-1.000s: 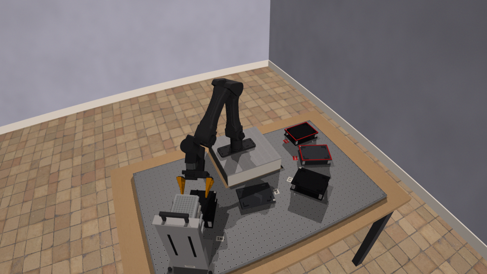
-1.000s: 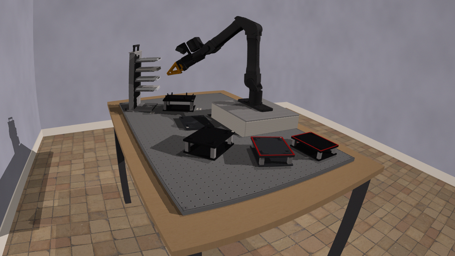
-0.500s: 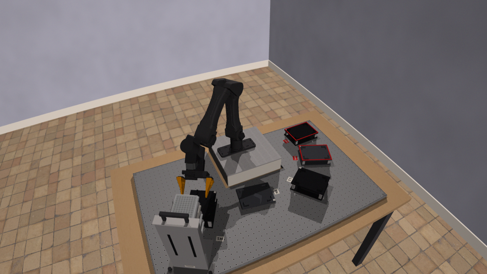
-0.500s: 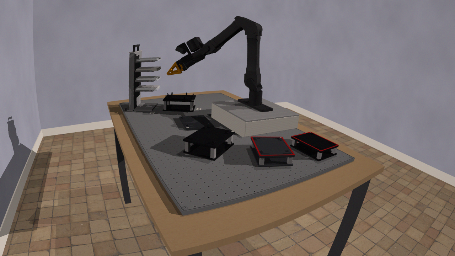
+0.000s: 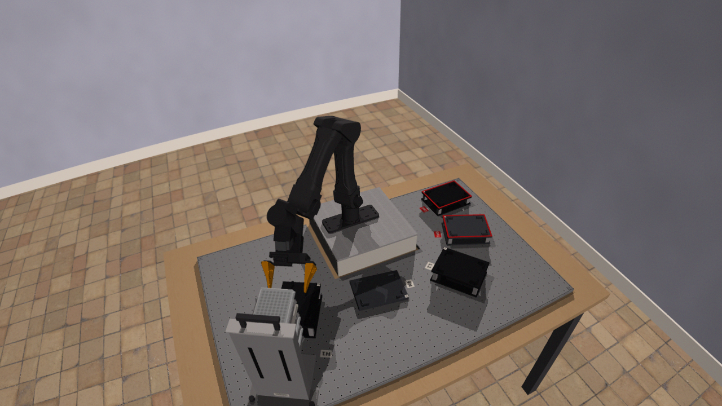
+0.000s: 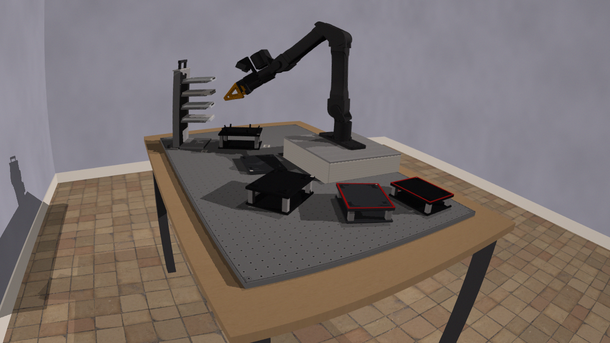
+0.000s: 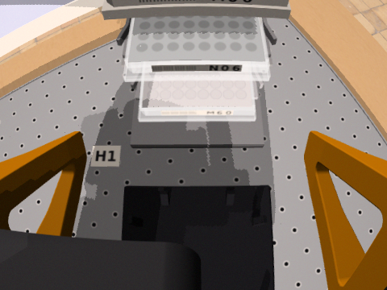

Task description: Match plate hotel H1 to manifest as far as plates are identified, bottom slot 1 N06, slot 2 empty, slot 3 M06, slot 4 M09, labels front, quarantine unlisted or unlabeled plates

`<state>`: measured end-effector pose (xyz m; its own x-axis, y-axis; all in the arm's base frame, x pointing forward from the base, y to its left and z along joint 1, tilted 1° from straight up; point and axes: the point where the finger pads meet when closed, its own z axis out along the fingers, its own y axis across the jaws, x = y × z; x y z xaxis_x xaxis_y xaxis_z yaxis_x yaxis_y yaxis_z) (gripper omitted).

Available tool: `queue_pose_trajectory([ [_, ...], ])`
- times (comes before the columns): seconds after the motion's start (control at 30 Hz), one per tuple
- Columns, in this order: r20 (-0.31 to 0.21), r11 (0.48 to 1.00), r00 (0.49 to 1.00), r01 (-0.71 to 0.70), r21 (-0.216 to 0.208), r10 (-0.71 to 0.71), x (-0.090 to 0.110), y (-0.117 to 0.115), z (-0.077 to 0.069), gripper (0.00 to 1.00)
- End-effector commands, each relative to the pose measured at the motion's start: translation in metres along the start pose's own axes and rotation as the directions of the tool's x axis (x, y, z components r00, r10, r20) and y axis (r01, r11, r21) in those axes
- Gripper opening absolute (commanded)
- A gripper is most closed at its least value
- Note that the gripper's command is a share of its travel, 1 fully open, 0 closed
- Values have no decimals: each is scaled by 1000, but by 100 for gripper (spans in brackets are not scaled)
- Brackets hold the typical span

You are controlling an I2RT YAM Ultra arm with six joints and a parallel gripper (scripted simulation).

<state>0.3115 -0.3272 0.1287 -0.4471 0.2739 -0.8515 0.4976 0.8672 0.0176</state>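
Hotel H1 (image 5: 269, 338) (image 6: 176, 110) holds plates on four levels. Its top plate (image 5: 274, 301) (image 6: 199, 79) has an ID I cannot read. In the wrist view, the lowest plate (image 7: 197, 94) reads M60 at the front, and the plate above it (image 7: 195, 46) reads N06. Higher up, a grey plate (image 7: 197, 11) shows a cut-off front label. My gripper (image 5: 287, 288) (image 6: 226, 99) (image 7: 195, 143) is open and empty, in front of the hotel. Landing nest L1 (image 5: 460, 268) (image 6: 279, 181) and two red-rimmed quarantine nests (image 5: 466, 225) (image 5: 447, 194) (image 6: 364, 195) (image 6: 422, 188) bear no plate.
The black raised nest (image 5: 311, 303) (image 6: 239, 133) (image 7: 238, 221) between hotel and arm base has upright locators and no plate. Low nest N6 (image 5: 378, 290) (image 6: 260, 164) holds no plate. The arm's block (image 5: 375, 252) (image 6: 362, 168) stands behind. The H1 deck label (image 5: 325, 353) (image 7: 106, 156) lies beside the hotel.
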Motion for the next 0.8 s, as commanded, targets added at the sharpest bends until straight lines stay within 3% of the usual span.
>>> queue_pose_trajectory([
  [0.0, 47, 1000, 999, 18, 12, -19, -11, -3, -13, 100],
  [0.23, 29, 1000, 1000, 11, 7, -11, -2, -2, -20, 100],
  [0.27, 83, 999, 996, 36, 19, -37, -26, -5, -23, 100],
  [0.33, 45, 1000, 999, 18, 11, -18, -4, -3, -24, 100],
  [0.43, 25, 1000, 1000, 9, 6, -9, 4, -1, -28, 100],
  [0.53, 29, 1000, 1000, 11, 7, -11, 6, -2, -33, 100],
  [0.6, 84, 999, 996, 38, 19, -40, -19, -5, -35, 100],
  [0.7, 84, 999, 996, 41, 14, -42, -19, -2, -34, 100],
  [0.73, 59, 1000, 998, 30, 7, -30, -5, 0, -32, 100],
  [0.77, 59, 1000, 998, 30, 7, -30, -5, 0, -32, 100],
])
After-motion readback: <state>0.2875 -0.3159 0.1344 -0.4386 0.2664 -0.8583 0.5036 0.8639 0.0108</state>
